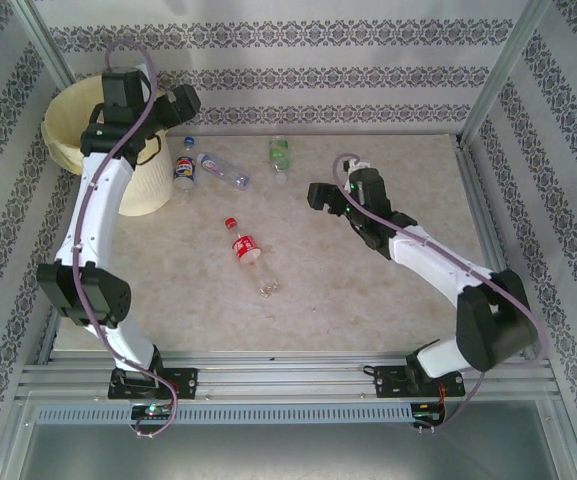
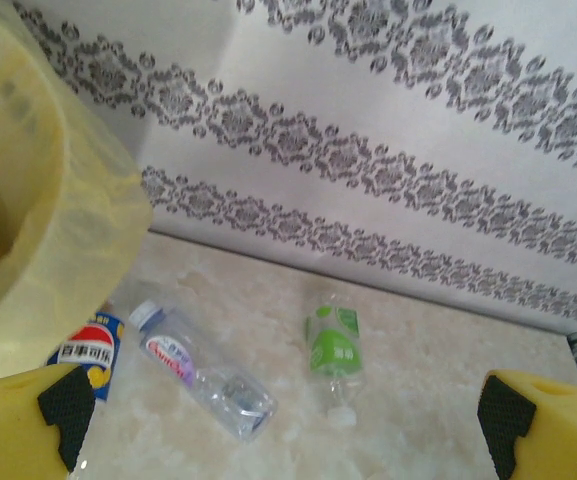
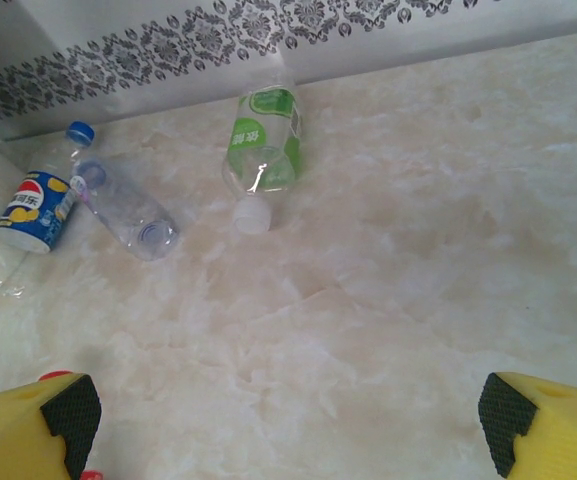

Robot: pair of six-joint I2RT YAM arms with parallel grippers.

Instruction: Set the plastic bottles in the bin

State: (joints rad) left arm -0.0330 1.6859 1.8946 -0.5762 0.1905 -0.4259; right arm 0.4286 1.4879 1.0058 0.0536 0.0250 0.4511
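Your left gripper, jaws spread wide and empty, at the rim of the bin, your right gripper equally spread above the table, blue-labelled bottle, clear bottle and green-labelled bottle near the back wall, red-labelled bottle mid-table

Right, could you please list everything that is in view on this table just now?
Bin: one, white with pale yellow liner, far left corner.
Blue-label bottle: one, blue cap, beside the bin.
Pink-label bottle: one, clear, right of the blue-label one.
Green-label bottle: one, white cap, near the back wall.
Red-label bottle: one, red cap, mid-table.
Table: one, beige marbled.
Left gripper: one, yellow and black, open, by the bin.
Right gripper: one, yellow and black, open, right of centre.
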